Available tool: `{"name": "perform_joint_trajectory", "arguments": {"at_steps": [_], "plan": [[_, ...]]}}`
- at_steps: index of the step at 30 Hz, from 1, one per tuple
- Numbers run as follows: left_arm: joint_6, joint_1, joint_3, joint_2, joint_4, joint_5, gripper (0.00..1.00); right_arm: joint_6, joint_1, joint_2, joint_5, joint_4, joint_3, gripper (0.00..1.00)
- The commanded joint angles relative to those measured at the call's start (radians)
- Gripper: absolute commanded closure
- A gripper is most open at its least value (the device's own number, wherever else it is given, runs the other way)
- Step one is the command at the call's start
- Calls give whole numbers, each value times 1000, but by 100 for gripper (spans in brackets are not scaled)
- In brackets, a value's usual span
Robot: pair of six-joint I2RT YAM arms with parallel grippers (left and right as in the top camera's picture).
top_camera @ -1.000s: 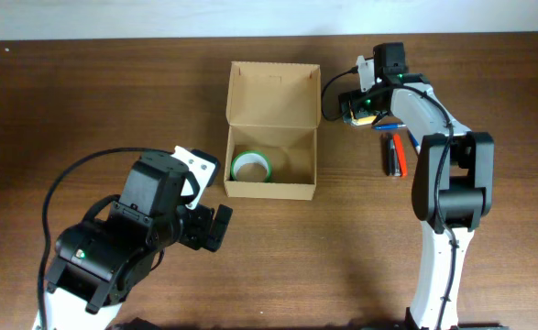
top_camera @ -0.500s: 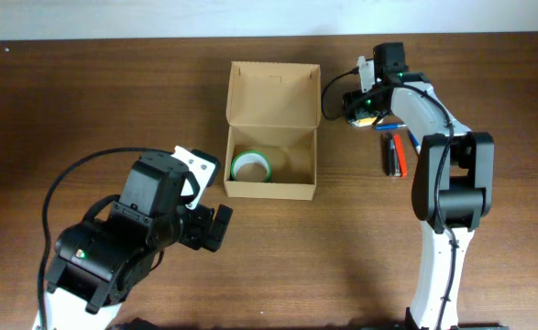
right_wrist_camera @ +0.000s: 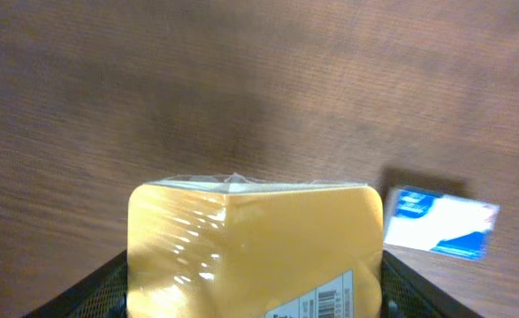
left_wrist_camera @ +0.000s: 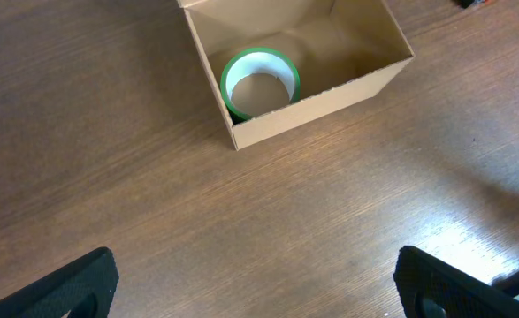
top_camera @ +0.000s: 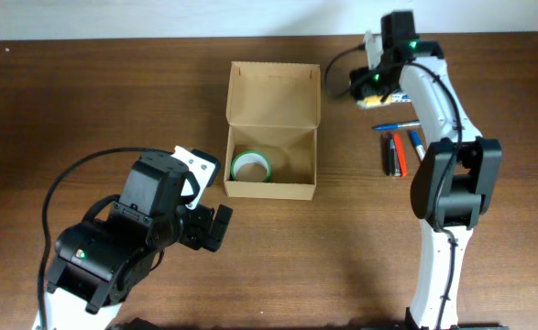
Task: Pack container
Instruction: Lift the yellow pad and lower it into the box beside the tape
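right gripper around yellow packet

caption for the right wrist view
The right fingers hold a yellow wrapped pack above the wooden table, a blue-white packet beyond

The container holds a tape roll at its left; pens lie well right of it.

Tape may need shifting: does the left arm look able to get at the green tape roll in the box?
Probably yes: the container is open-topped, the tape roll lies uncovered, and the open left end effector faces it unobstructed.
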Motion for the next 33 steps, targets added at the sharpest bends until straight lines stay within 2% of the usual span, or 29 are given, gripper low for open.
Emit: {"name": "perform_joint_trajectory", "arguments": {"at_steps": [1,8,15,28,31,33], "plan": [[16,2,18,-12,0,15,0,17,-5,5,12,-60,137,26],[16,2,18,-12,0,15,0,57,4,5,-31,-263,401,26],[16,2,18,-12,0,15,0,94,79,5,-44,-315,521,26],[16,2,18,-12,0,15,0,154,271,-5,-45,-395,517,27],[16,2,18,-12,0,15,0,155,310,-60,-44,-359,436,27],[16,2,18,-12,0,15,1,171,335,-130,-35,-296,317,27]]}}
